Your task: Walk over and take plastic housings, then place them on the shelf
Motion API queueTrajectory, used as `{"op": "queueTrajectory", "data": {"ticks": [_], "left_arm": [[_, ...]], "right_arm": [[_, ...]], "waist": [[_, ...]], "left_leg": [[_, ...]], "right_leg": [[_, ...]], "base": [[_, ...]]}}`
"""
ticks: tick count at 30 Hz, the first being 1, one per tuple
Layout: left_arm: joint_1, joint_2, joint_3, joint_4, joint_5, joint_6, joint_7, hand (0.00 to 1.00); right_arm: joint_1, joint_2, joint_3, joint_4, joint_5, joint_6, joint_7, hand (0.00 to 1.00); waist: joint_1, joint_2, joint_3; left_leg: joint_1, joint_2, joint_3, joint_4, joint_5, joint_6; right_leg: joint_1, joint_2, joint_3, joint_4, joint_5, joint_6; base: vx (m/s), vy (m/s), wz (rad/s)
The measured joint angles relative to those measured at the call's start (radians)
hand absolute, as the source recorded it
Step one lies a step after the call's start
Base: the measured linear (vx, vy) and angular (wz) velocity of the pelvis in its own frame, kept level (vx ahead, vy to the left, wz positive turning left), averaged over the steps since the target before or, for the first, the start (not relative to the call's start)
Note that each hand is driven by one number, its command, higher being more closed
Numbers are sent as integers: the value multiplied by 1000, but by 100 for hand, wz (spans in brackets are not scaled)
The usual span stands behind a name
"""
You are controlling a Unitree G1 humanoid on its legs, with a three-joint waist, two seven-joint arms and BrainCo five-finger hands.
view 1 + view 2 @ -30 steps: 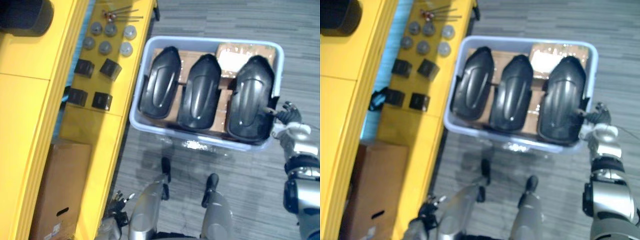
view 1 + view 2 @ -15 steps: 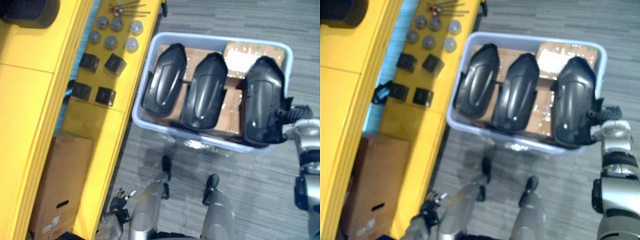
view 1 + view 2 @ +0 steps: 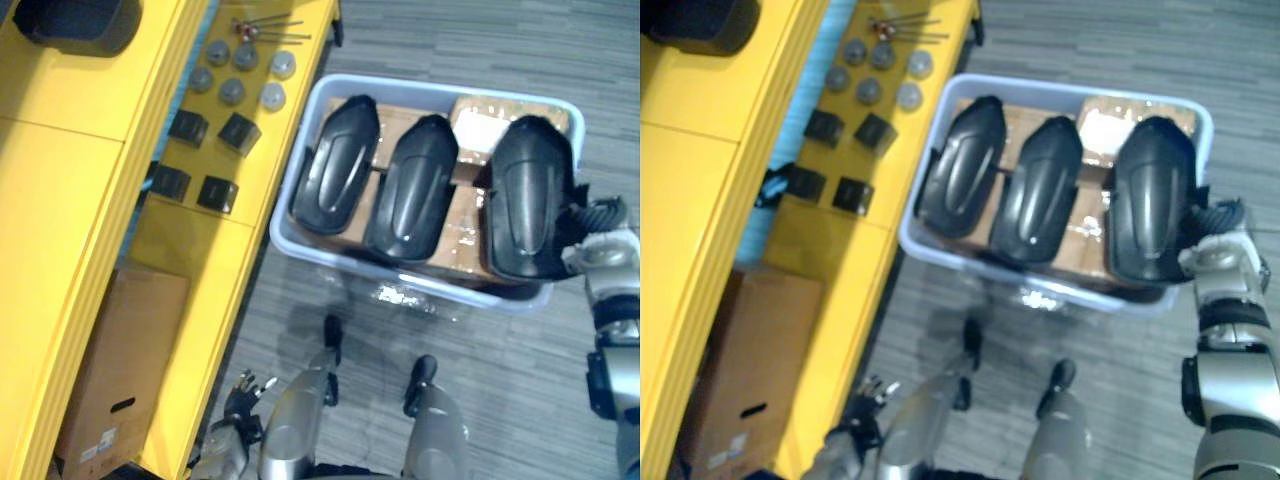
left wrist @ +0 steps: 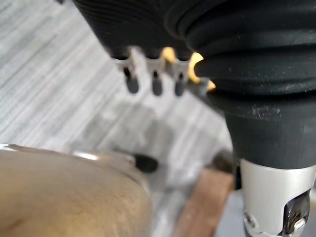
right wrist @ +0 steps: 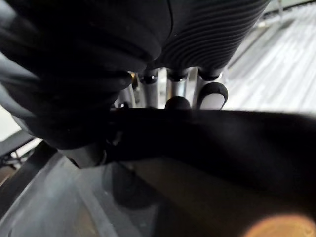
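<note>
Lying side by side in a pale bin (image 3: pixel 296 165) on the grey carpet floor (image 3: pixel 500 400) are three black plastic housings (image 3: pixel 412 188), each resting lengthwise on brown cardboard (image 3: pixel 485 125) that lines the bottom. The rightmost housing (image 3: pixel 528 200) sits close against the bin's right wall, and the right hand (image 3: pixel 597 222) reaches it from just outside that wall. In the right wrist view its fingers (image 5: pixel 212 96) hook over the housing's dark edge, tips curled back, so the hand grips that housing while it lies in the bin. The middle and left housings nearly touch one another along their long sides, with narrow strips of cardboard showing between them. The bin's left wall stands just beside the outer edge of the yellow shelf (image 3: pixel 70 200), leaving little room on that side. The floor is bare in front of the bin and to its right. On the shelf's lower tier lie grey round caps (image 3: pixel 232 90) and small black blocks (image 3: pixel 215 192), well apart from the bin, and a cardboard box (image 3: pixel 125 370) sits lower down against the shelf. The left hand (image 3: pixel 243 398) hangs low near the shelf's edge, its fingers (image 4: pixel 132 81) loose and straight over the floor, holding nothing.
</note>
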Motion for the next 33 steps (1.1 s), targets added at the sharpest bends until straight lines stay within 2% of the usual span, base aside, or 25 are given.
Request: {"op": "queueTrajectory", "data": {"ticks": [3, 5, 6, 8, 12, 15, 20, 22, 23, 28, 33], "left_arm": [[19, 0, 4, -53, -3, -56, 58, 0], [46, 0, 22, -150, -3, -123, 172, 0], [52, 0, 36, -180, -3, -134, 193, 0], [77, 0, 81, -325, 8, -181, 313, 0], [89, 7, 149, -508, 113, -210, 488, 0], [89, 6, 152, -607, 214, -217, 570, 0], [47, 23, 80, -818, 372, -203, 609, 0], [-17, 48, 25, -879, 429, -167, 609, 0], [-72, 49, 8, -891, 467, -132, 610, 0], [-219, 103, -63, -937, 560, -56, 587, 0], [-367, 110, -179, -914, 568, 13, 506, 0]], "right_arm": [[3, -4, -3, -21, 0, -23, -65, 100], [31, -4, -23, -81, -24, -52, -136, 100], [44, -4, -31, -99, -29, -63, -153, 100], [99, -2, -67, -169, -60, -100, -224, 100], [167, 31, -90, -207, -69, -116, -312, 100], [204, 60, -90, -239, -68, -127, -356, 100], [237, 127, -90, -313, -81, -144, -412, 100], [239, 166, -87, -369, -104, -159, -418, 100], [243, 192, -81, -389, -122, -175, -424, 100], [243, 250, -12, -412, -159, -191, -439, 100], [235, 296, 56, -429, -198, -219, -478, 100]], "waist": [[0, -1, 1], [-6, -2, 2], [-9, -2, 2], [-15, -6, 4], [-20, -23, 13], [-23, -29, 12], [-31, -45, 2], [-45, -60, -7], [-51, -73, -16], [-62, -116, -55], [-76, -116, -81]], "left_leg": [[21, 1, -1, -6, 0, 0], [50, 0, -5, -20, 0, 0], [54, 0, -6, -21, 0, -1], [75, -3, -20, -30, 1, -2], [122, -6, -35, -64, 11, -6], [136, -6, -35, -88, 21, -8], [160, -5, -43, -105, 27, -9], [165, -3, -39, -105, 27, -9], [175, -3, -32, -105, 26, -9], [182, 9, -2, -106, 23, -13], [193, 14, 30, -106, 5, -8]], "right_leg": [[28, 3, -4, -18, 6, 2], [61, 5, -19, -33, 7, 3], [70, 5, -24, -37, 6, 3], [97, 5, -34, -47, 7, 3], [147, 7, -55, -67, 6, 3], [161, 11, -60, -84, 10, 8], [197, 18, -75, -109, 15, 10], [204, 21, -74, -121, 22, 9], [216, 22, -71, -133, 29, 10], [222, 38, -46, -173, 59, 4], [238, 44, -28, -213, 90, 5]], "base": [[40, 2, 1], [24, -4, 6], [9, -6, 12], [18, -5, 13], [22, -9, 12], [32, -16, 5], [43, -25, 6], [12, -11, -4], [18, -13, -13], [-13, -9, -18], [-46, 18, -15]]}}
